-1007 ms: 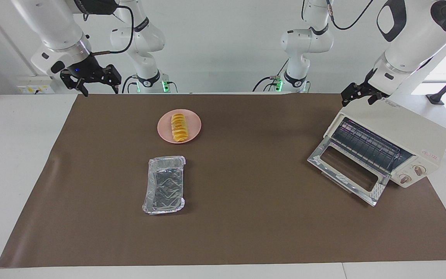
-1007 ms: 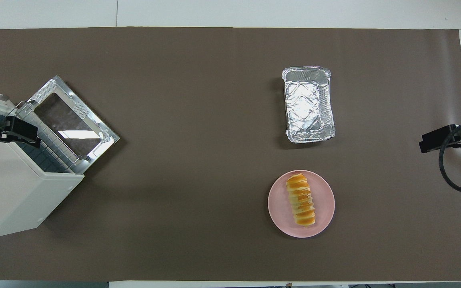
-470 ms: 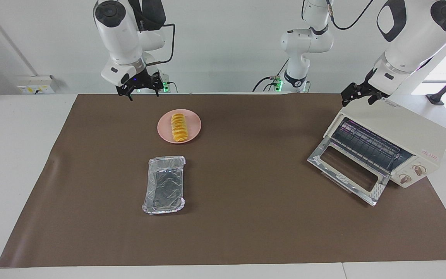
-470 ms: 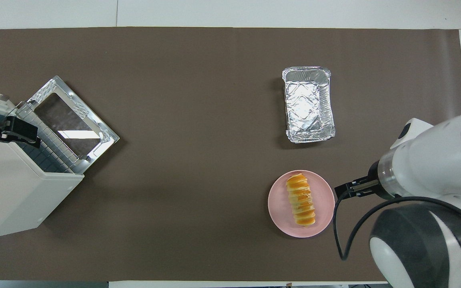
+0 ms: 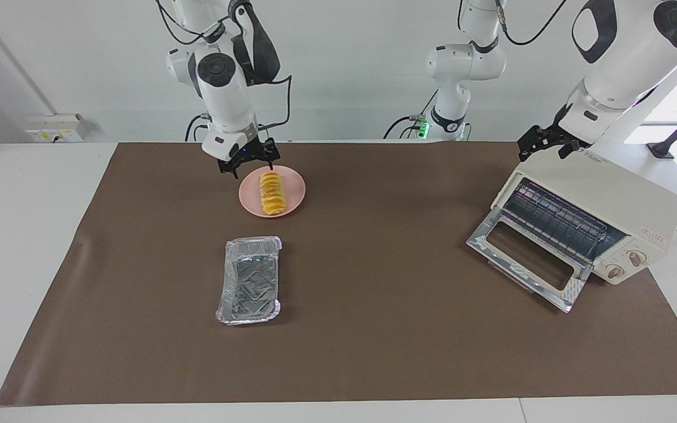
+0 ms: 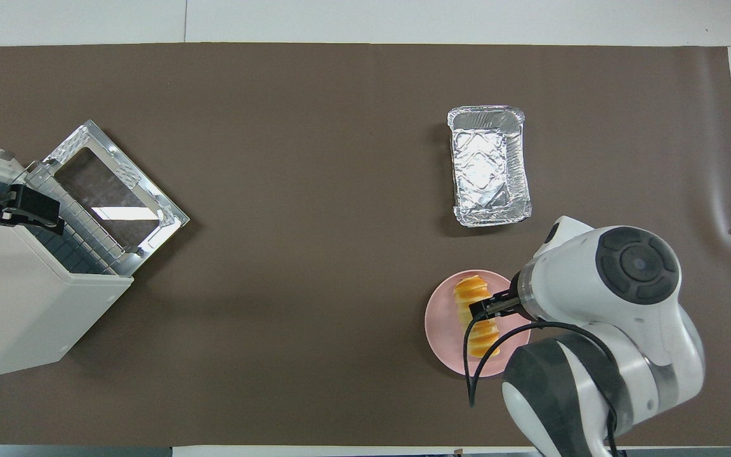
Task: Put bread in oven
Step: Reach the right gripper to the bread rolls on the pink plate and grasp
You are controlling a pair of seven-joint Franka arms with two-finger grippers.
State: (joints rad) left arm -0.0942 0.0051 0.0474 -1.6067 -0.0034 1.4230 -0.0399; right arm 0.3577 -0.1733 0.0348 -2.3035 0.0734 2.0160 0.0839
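The golden ridged bread (image 5: 272, 194) (image 6: 471, 292) lies on a pink round plate (image 5: 295, 189) (image 6: 441, 325) toward the right arm's end of the table. My right gripper (image 5: 251, 168) (image 6: 491, 308) hangs open well above the plate and the bread, holding nothing. In the overhead view the right arm covers part of the bread. The cream oven (image 5: 615, 197) (image 6: 19, 308) stands at the left arm's end, its glass door (image 5: 528, 259) (image 6: 113, 185) folded down and the wire rack showing. My left gripper (image 5: 541, 148) (image 6: 11, 211) waits open above the oven's top.
A silver foil tray (image 5: 250, 281) (image 6: 489, 166) lies on the brown mat (image 5: 374, 329), farther from the robots than the plate. The oven sits at an angle, its door facing the middle of the mat.
The right arm has swung in from the table's end and come down over the plate with the bread. The left arm, the bread, the tray and the oven have not moved.
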